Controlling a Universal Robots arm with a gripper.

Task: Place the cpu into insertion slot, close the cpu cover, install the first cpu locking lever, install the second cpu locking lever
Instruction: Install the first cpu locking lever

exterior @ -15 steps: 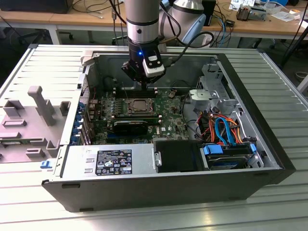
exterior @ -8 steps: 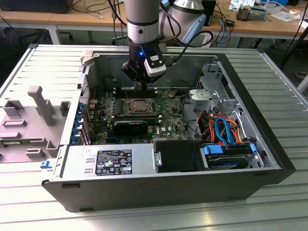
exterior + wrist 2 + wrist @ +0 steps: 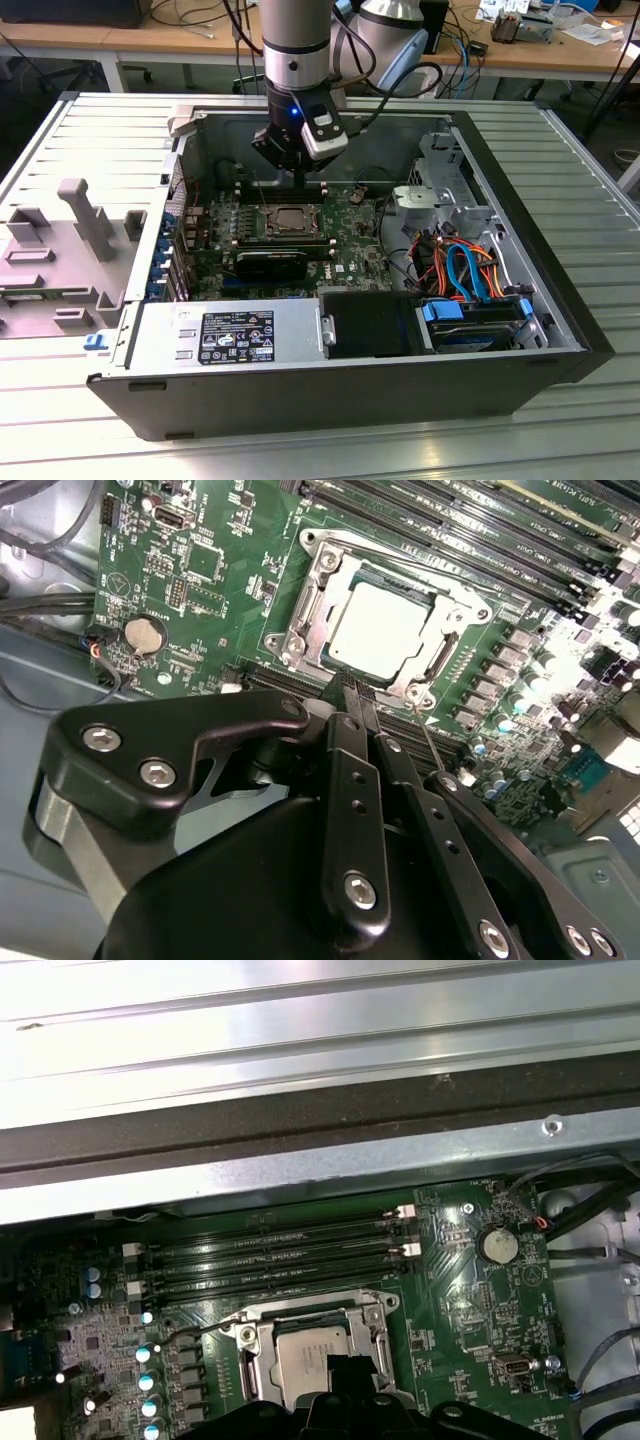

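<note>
The cpu (image 3: pixel 378 625), a silver-grey square, lies flat in the insertion slot (image 3: pixel 322 552) on the green motherboard. The cpu cover (image 3: pixel 303 615), a silver frame with a window, lies down over the cpu's edges. A thin wire locking lever (image 3: pixel 430 745) stands up off the board beside the slot's corner; in the first wrist view the lever (image 3: pixel 195 1330) juts out sideways from the cover (image 3: pixel 255 1345). My gripper (image 3: pixel 350 687) hovers just above the slot's edge, its black fingers pressed together with nothing between them. In the exterior view the gripper (image 3: pixel 298 185) hangs over the cpu (image 3: pixel 292 218).
Long black memory slots (image 3: pixel 450 530) run along both sides of the socket. A coin battery (image 3: pixel 148 633) sits on the board. In the case are a power supply (image 3: pixel 235 335), drive cables (image 3: pixel 460 265) and tall metal walls (image 3: pixel 200 130). Grey fixtures (image 3: pixel 70 240) stand at the exterior view's left.
</note>
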